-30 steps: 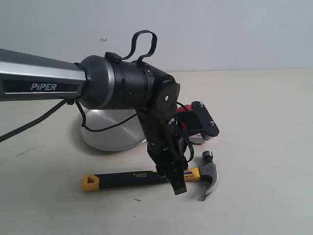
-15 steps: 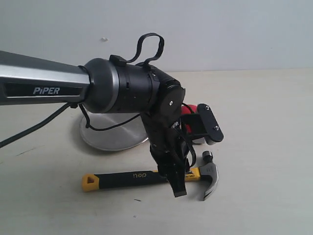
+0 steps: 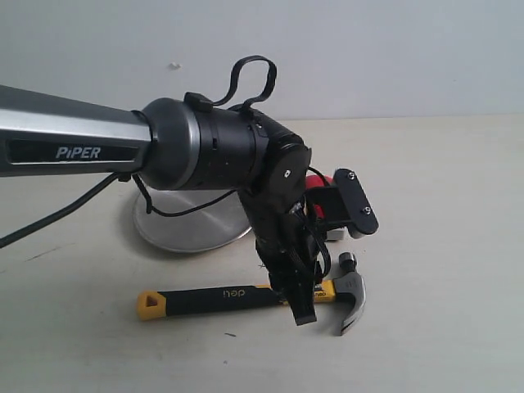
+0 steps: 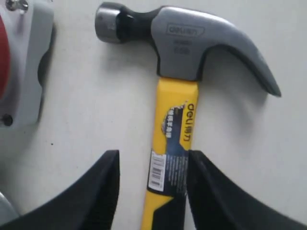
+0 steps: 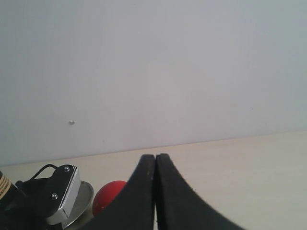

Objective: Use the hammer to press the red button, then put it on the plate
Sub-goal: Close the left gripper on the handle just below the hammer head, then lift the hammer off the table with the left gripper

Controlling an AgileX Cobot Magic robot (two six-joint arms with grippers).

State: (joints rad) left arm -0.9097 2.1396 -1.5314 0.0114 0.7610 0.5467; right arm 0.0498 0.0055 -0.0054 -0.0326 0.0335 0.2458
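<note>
The hammer [image 3: 214, 299] lies flat on the table near the front edge, dark head [image 3: 352, 296] to the right. My left gripper [image 3: 300, 312] is down over the yellow part of the handle, just short of the head. In the left wrist view it [image 4: 152, 155] stands open astride the hammer [image 4: 176, 117]; one finger is against the handle's side, the other apart from it. The red button [image 3: 318, 179] sits behind the arm, mostly hidden; its grey base [image 4: 29, 62] shows beside the hammer head. The plate [image 3: 182, 223] lies behind on the left. My right gripper [image 5: 155, 158] is shut and empty, raised, facing the wall.
The left arm's forearm [image 3: 74, 135] reaches in from the left over the plate, with a cable [image 3: 57, 209] hanging under it. The left wrist camera block [image 5: 61, 194] shows beside the plate's rim [image 5: 85, 197]. A plain wall stands behind the table.
The left arm has shifted a little to the right and the gripper sits slightly further along the handle towards the head. The hammer has not moved.
</note>
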